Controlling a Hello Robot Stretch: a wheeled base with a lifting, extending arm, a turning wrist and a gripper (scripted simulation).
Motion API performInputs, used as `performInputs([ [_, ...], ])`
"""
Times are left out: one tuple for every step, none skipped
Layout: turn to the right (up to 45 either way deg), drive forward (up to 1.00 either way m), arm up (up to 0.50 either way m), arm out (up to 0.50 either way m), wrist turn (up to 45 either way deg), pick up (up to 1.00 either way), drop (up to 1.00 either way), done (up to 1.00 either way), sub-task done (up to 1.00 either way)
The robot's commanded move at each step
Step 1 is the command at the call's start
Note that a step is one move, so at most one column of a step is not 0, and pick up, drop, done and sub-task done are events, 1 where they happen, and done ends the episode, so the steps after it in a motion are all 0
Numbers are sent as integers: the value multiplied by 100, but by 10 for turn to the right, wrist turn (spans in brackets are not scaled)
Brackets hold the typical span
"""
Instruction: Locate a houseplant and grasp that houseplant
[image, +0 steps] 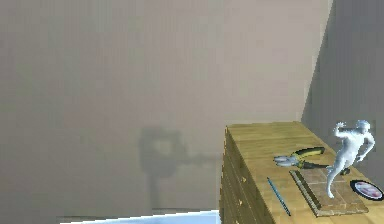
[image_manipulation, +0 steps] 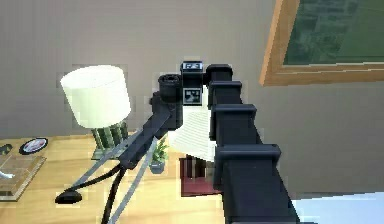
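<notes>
A small green leafy plant (image_manipulation: 160, 152) stands on the wooden top (image_manipulation: 60, 165), in the arm side view's middle. The dark arm (image_manipulation: 240, 150) rises from the bottom edge to two white marker squares (image_manipulation: 190, 82). From there the gripper (image_manipulation: 90, 205) slants down to the left, its thin fingers (image_manipulation: 110, 170) crossing just in front of the plant. Whether a finger touches the plant cannot be told. Only bare wood lies behind the gripper's far end, so it holds nothing.
A white-shaded lamp (image_manipulation: 95, 95) with a greenish base stands left of the plant. A white thing (image_manipulation: 192, 130) and a dark red book (image_manipulation: 192, 175) sit beside the arm. The wooden dresser (image: 250, 160) carries a white statue (image: 348, 150), yellow-and-black-handled pliers (image: 298, 156), a pencil (image: 278, 195) and a tray (image: 325, 190). A framed picture (image_manipulation: 330, 40) hangs on the wall.
</notes>
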Motion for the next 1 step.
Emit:
performInputs([
  [0,0,0,0,450,0,0,0,0],
])
